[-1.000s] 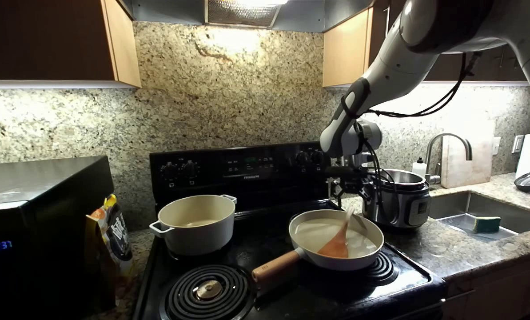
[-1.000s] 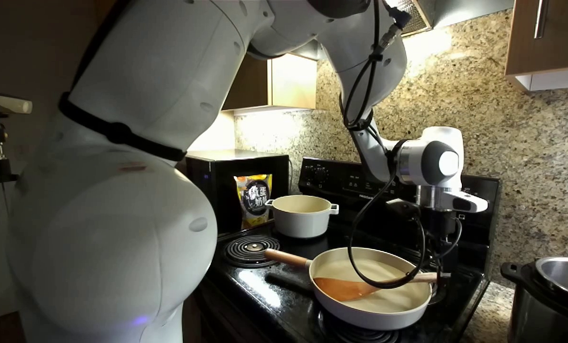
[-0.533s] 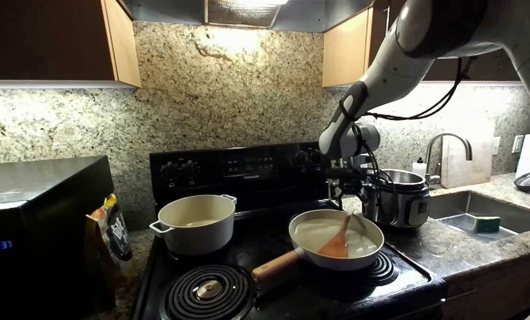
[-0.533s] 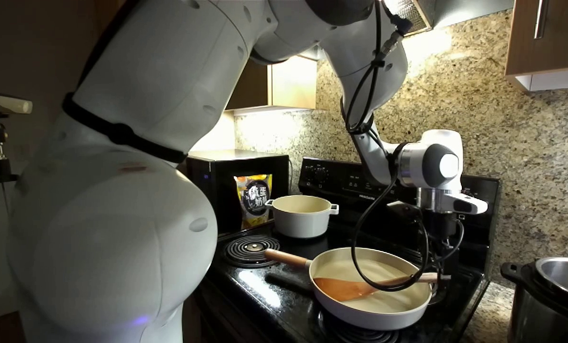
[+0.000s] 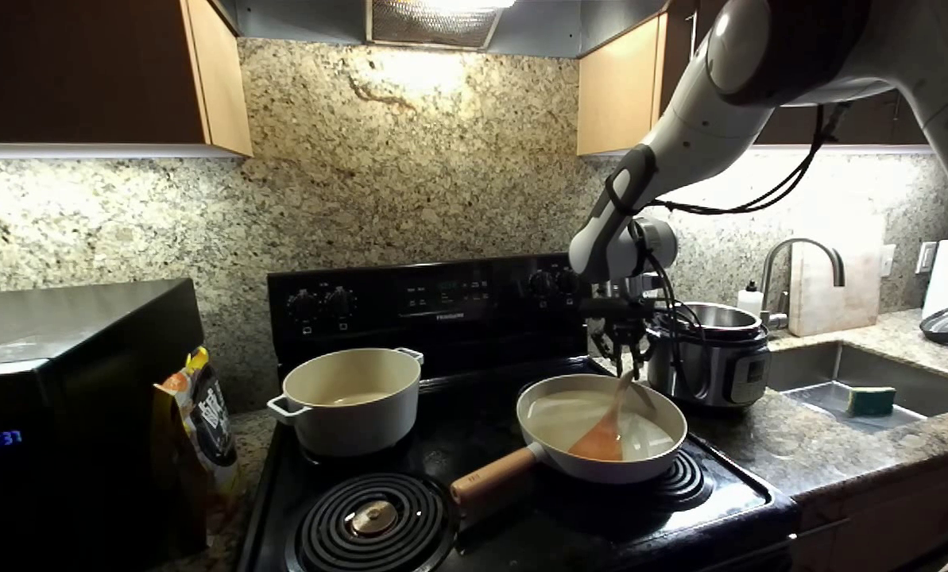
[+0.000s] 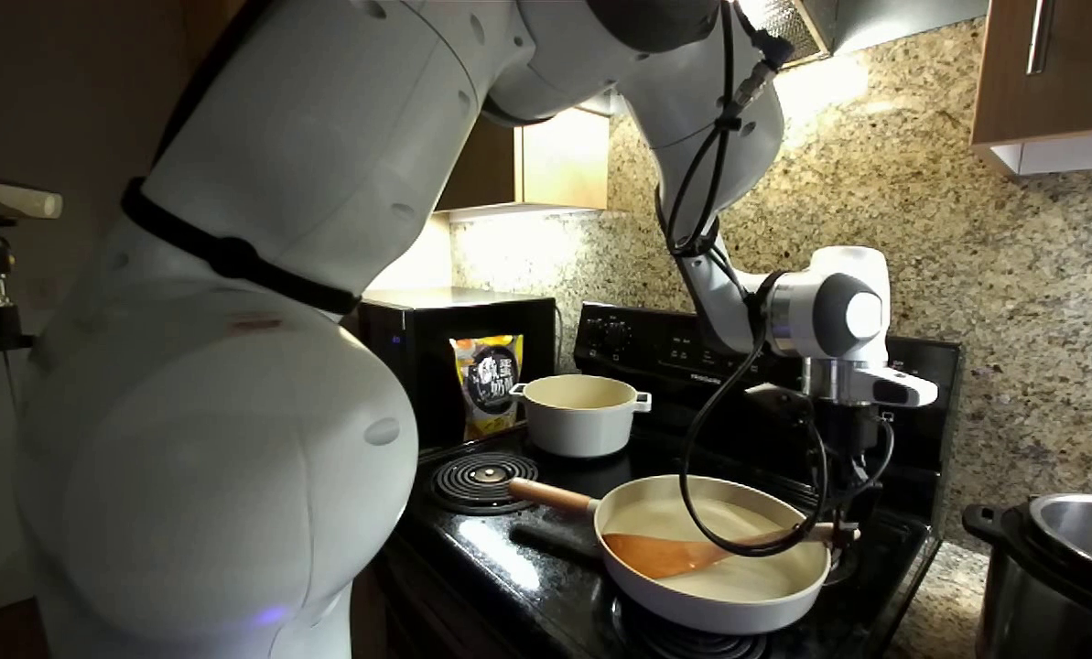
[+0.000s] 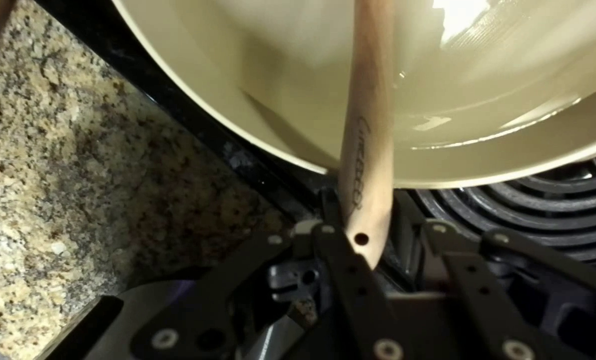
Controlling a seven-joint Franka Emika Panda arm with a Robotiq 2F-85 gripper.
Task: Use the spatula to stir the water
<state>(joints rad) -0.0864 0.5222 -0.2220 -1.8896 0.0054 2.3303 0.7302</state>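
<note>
Two black fingers (image 7: 408,235) pressed the spatula (image 7: 367,150) between them, one on either side of its wooden handle, right by the hole at the end. A second earlier they had stood wide apart; now the gripper (image 5: 628,370) was clamped on the wood, which to my eye turned a loose tool into one ready to be worked. From that grip the handle crossed the rim of the white frying pan (image 6: 692,611), though I couldn't tell whether it rested there. Its orange-tinted blade lay in the shallow water (image 5: 565,417) on the side away from the gripper, near the pan's inner wall. So the grasp looked finished, and the stirring itself was, I judged, still to come. Held so near its end, the spatula might well twist once pushed, and the pan could be dragged along. Farther out, the cream two-handled pot (image 5: 362,429) stood apart on the same stove (image 5: 537,524), with a steel cooker (image 5: 712,369) on the granite counter (image 5: 768,441) alongside.
</note>
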